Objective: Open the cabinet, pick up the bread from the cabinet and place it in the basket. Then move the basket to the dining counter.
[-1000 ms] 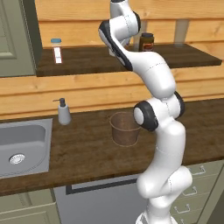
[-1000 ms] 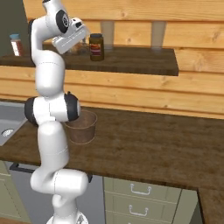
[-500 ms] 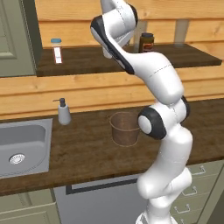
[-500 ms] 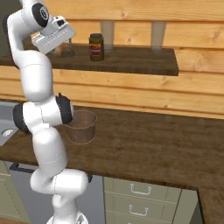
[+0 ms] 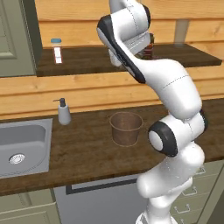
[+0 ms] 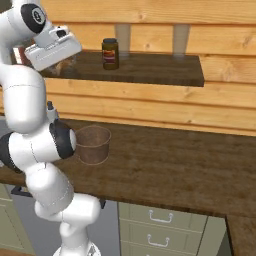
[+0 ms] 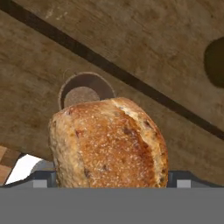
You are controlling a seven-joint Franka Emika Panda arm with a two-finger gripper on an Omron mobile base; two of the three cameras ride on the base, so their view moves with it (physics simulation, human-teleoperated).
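A golden-brown crusty bread (image 7: 109, 144) sits between my gripper (image 7: 111, 178) jaws, which are shut on its sides; it hangs in the air. Straight below it stands the round brown woven basket (image 7: 85, 92), with nothing in it, on the dark wood counter (image 5: 87, 153). From the right base view my hand (image 6: 52, 50) is in front of the cabinet shelf (image 6: 150, 70), up and left of the basket (image 6: 93, 145). The grey-green cabinet at the left is shut. The dining counter is out of view.
A dark jar (image 6: 110, 53) stands on the shelf to the right of my hand. A white bottle with a blue cap (image 5: 57, 50) is on the shelf's left part. A soap dispenser (image 5: 64, 113) and steel sink (image 5: 19, 146) lie left of the basket (image 5: 126, 127).
My hand has drawn away from the shelf with the bread, moving left and slightly down in the right base view; the arm's elbow has swung over. The basket and jar have stayed put.
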